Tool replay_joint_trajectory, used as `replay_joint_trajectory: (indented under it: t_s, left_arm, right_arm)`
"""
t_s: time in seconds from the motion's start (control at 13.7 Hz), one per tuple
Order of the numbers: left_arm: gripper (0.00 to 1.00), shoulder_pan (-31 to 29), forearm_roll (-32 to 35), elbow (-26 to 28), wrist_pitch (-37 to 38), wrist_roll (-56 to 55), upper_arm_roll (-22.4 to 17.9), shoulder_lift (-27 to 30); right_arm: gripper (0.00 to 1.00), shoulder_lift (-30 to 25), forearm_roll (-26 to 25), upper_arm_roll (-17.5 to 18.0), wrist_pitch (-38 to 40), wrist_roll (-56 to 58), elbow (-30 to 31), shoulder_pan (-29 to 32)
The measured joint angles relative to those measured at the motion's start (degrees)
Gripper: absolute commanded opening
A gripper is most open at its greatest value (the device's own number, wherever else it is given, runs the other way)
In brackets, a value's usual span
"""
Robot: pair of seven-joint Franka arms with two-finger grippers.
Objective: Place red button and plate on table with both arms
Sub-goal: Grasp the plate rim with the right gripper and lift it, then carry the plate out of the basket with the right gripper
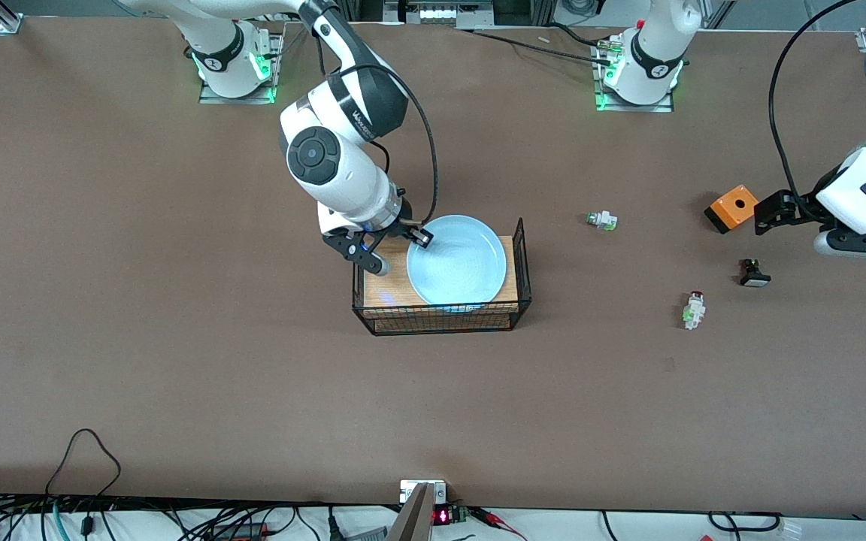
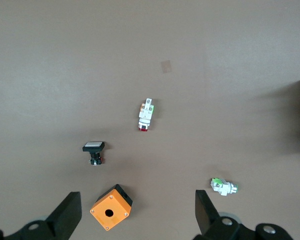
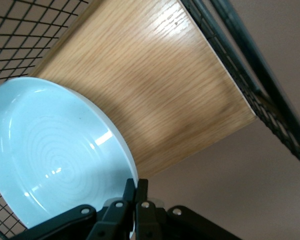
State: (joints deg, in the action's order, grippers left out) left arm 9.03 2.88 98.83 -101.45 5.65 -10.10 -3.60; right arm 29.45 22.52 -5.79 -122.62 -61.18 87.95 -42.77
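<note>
The large matte brown tabletop (image 1: 177, 338) carries everything, and near its middle stands a light wooden rack with black wire sides (image 1: 442, 299). The round, shallow, pale blue plate (image 1: 457, 259) sits in that rack, and the right arm's claw (image 1: 401, 242) is clenched on the plate's rim at the edge toward the right arm's end of the tabletop; the right wrist view shows its fingers pinched tight over the lip. So the plate step looks to be in hand: the grasp is made, the lift is not yet done. The next move probably calls for raising the plate clear of the wire sides (a thin-rim pinch may let it tilt) before carrying it out and setting it down on bare tabletop. Toward the left arm's end, the left claw (image 2: 138, 214) hangs released, jaws wide apart, over a small orange box with a round hole (image 1: 731, 207). The tiny white push-button block with a dark red cap and green bits (image 1: 694, 308) already lies on the tabletop, nearer the front camera than the black piece with a white cap (image 1: 754, 273), so it seems to need nothing more.
</note>
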Motion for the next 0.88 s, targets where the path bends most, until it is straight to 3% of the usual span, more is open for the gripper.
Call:
replay_joint_trajectory:
  t_s: [0.44, 0.88]
  left_arm:
    - [1.00, 0.00, 0.00, 0.00, 0.00, 0.00, 0.00, 0.00]
    - [1.00, 0.00, 0.00, 0.01, 0.00, 0.00, 0.00, 0.00]
  right_arm:
    - [0.00, -4.26, -0.24, -1.01, 6.40, 0.00, -0.83, -0.05]
    - [0.00, -12.81, -4.30, -2.27, 22.03, 4.54, -1.66, 3.91]
